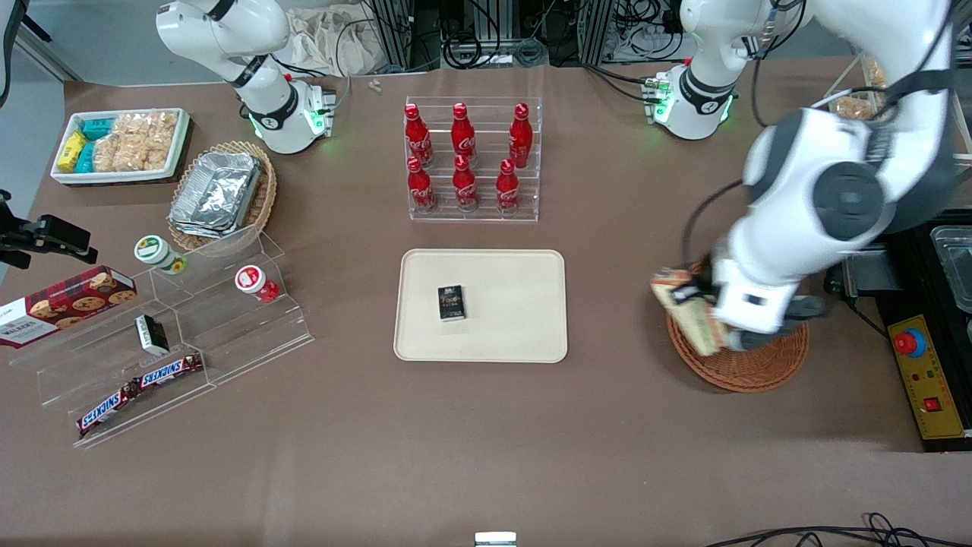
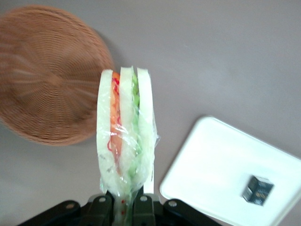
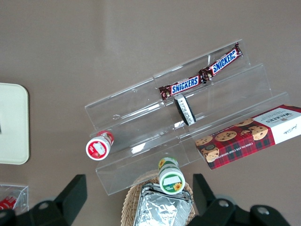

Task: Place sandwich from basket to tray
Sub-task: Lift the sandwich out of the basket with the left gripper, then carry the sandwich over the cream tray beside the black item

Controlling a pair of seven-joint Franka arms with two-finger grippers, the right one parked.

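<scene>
My left gripper (image 2: pixel 124 207) is shut on the narrow end of the sandwich (image 2: pixel 124 132), a clear-wrapped wedge of pale bread with orange, red and green filling. In the front view the sandwich (image 1: pixel 687 308) hangs tilted over the rim of the reddish-brown wicker basket (image 1: pixel 752 365), on the side facing the tray, and the arm's wrist covers most of the fingers. The basket (image 2: pixel 47 75) holds nothing. The cream tray (image 1: pixel 524 327) lies mid-table, a gap of bare tabletop away, with a small black box (image 1: pixel 451 302) on it. The tray (image 2: pixel 216 174) and box (image 2: pixel 257 190) also show past the sandwich.
A clear rack of red cola bottles (image 1: pixel 471 159) stands farther from the front camera than the tray. An acrylic stepped shelf (image 1: pixel 175 334) with snack bars and cups, a cookie box (image 1: pixel 64 304), a tan basket of foil containers (image 1: pixel 220 194) and a white snack bin (image 1: pixel 121 144) lie toward the parked arm's end.
</scene>
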